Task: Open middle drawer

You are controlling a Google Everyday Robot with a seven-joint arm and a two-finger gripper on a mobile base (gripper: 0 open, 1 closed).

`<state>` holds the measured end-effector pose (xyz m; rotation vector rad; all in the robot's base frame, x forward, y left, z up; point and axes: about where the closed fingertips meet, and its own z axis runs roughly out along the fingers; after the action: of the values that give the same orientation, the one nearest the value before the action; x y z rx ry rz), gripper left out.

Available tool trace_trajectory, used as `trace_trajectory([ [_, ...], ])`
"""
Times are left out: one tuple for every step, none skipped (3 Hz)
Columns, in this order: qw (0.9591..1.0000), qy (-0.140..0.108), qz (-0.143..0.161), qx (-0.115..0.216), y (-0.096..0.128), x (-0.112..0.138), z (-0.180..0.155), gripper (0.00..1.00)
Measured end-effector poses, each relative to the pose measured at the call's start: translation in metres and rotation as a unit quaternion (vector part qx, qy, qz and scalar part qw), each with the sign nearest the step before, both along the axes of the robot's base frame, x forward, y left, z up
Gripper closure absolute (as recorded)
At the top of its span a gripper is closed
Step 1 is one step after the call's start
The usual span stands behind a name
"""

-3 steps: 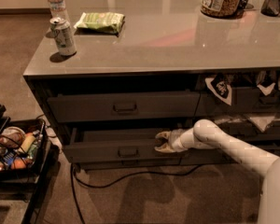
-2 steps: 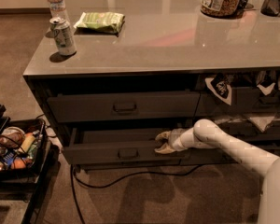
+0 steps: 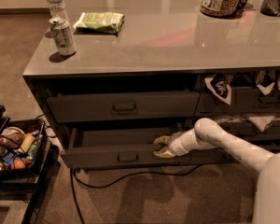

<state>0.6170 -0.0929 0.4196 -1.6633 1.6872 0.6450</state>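
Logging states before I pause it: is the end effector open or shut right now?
End effector: open, fingers apart at the pulled-out drawer, by its front edge.

On the middle drawer [image 3: 93,157], right of its handle [image 3: 127,157] (at the front rim), the tool [image 3: 157,146]

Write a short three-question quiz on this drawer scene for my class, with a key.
1. True or false: the middle drawer is fully shut.
2. Where is the gripper?
A) at the upper drawer's pull
B) at the top edge of the pulled-out drawer's front, right of its handle
C) by the floor basket
3. Name the two drink containers standing at the left end of the countertop.

Key:
1. False. It is pulled out and its inside shows.
2. B.
3. A can and a plastic bottle.
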Motion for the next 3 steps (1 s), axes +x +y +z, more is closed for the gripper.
trace_trajectory([
  [0.9989, 0.042, 0.002, 0.02, 0.0068, -0.0116, 0.0014, 1.0],
  [0.9989, 0.042, 0.002, 0.02, 0.0039, -0.0126, 0.0015, 1.0],
  [0.9984, 0.052, 0.009, 0.017, 0.0038, -0.0193, 0.0044, 1.0],
])
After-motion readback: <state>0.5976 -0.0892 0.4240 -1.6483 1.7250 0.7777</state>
